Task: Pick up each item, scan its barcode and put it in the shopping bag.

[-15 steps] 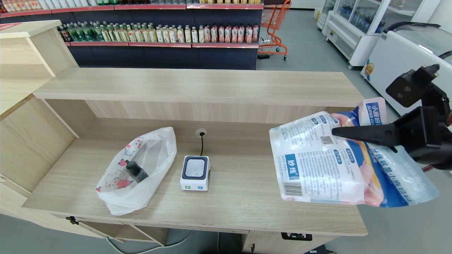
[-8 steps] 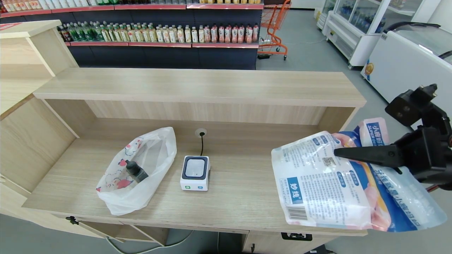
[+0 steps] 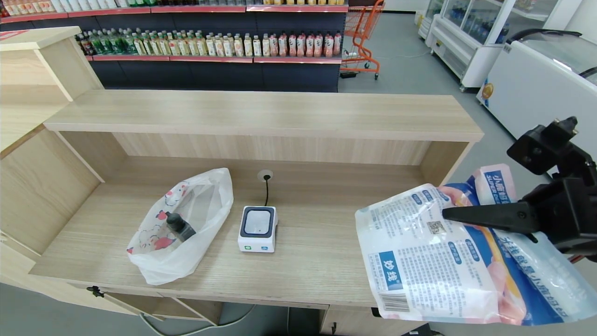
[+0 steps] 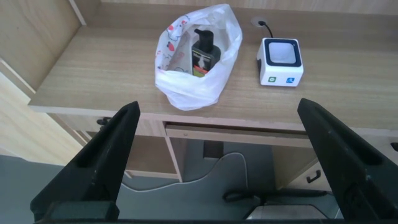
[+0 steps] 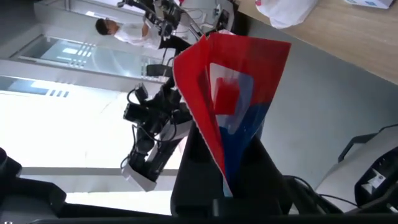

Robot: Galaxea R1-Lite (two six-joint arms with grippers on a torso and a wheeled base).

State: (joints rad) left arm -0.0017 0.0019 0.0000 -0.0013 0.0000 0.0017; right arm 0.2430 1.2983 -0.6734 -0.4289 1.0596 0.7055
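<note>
My right gripper (image 3: 466,217) is shut on a large white and blue food packet (image 3: 433,261), held above the counter's right front corner. The packet's printed back faces up, with its barcode (image 3: 396,302) at the near left corner. In the right wrist view the packet (image 5: 230,93) looks red and blue and stands between the dark fingers. A white shopping bag (image 3: 182,224) lies open on the counter's left side with a black bottle (image 3: 179,226) inside. The white scanner (image 3: 257,227) sits right of the bag. My left gripper (image 4: 224,168) is open, before the counter's front edge, facing the bag (image 4: 196,56) and the scanner (image 4: 281,60).
The wooden counter (image 3: 303,261) has a raised ledge (image 3: 261,114) at the back and a side wall (image 3: 42,186) on the left. A black cable (image 3: 267,189) runs from the scanner to a hole. Drink shelves, an orange cart (image 3: 361,37) and freezers (image 3: 536,70) stand beyond.
My right gripper has carried the packet downward and nearer the counter's front edge. The bag, bottle and scanner have not moved.
</note>
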